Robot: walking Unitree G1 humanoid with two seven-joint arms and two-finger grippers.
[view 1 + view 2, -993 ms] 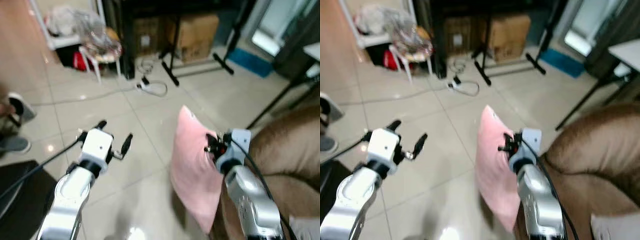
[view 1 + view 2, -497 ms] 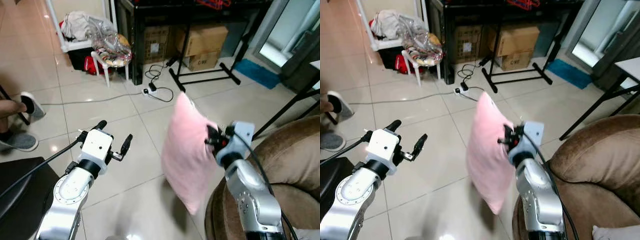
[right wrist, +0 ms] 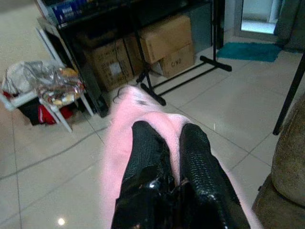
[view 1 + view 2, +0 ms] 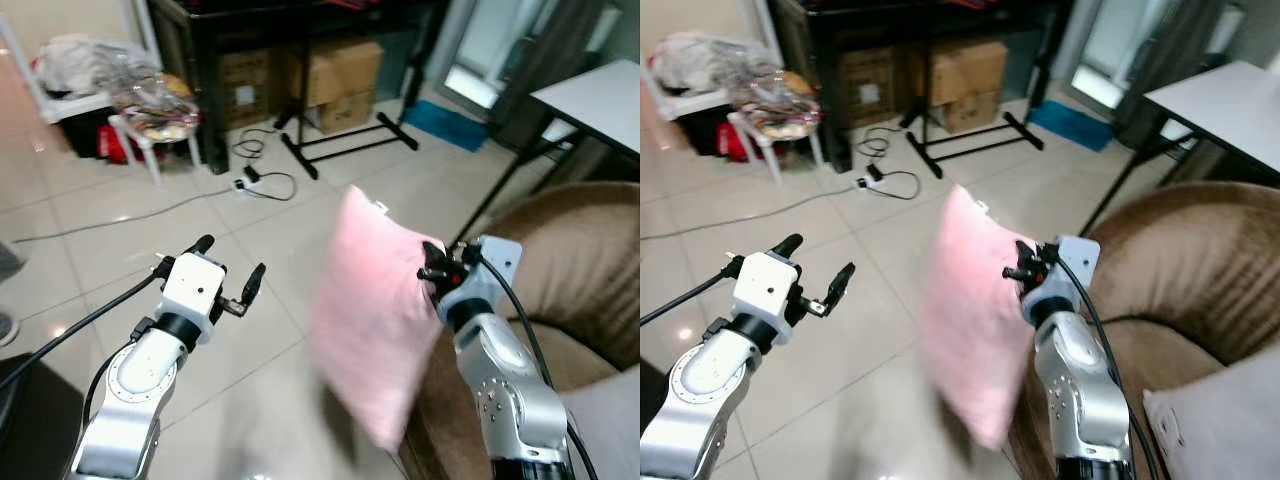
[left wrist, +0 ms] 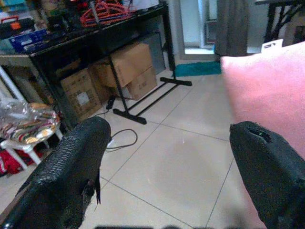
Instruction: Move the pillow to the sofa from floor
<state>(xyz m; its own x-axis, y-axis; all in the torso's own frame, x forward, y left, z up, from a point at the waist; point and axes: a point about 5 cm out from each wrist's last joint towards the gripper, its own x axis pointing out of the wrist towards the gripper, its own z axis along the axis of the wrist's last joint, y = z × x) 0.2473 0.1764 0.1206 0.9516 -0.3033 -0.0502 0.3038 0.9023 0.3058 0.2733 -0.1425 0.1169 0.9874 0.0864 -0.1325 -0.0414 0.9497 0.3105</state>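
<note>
While clamped in the right gripper (image 4: pixel 432 272), pillow (image 4: pixel 372 310) hangs beside sofa (image 4: pixel 570 270) | left gripper (image 4: pixel 228 270) spread, empty | rack (image 4: pixel 340 140), boxes (image 4: pixel 340 70), cable (image 4: pixel 262 182) behind | box print reads C/NO.

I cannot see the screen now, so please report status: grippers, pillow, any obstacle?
Right gripper shut on pink pillow, hanging above the floor beside the brown sofa. Left gripper open, empty. Nothing between pillow and sofa.

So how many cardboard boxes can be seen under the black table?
3. One box stands under the black table toward the robot's left, one larger box toward its right, one smaller box below that. More may be hidden behind.
</note>
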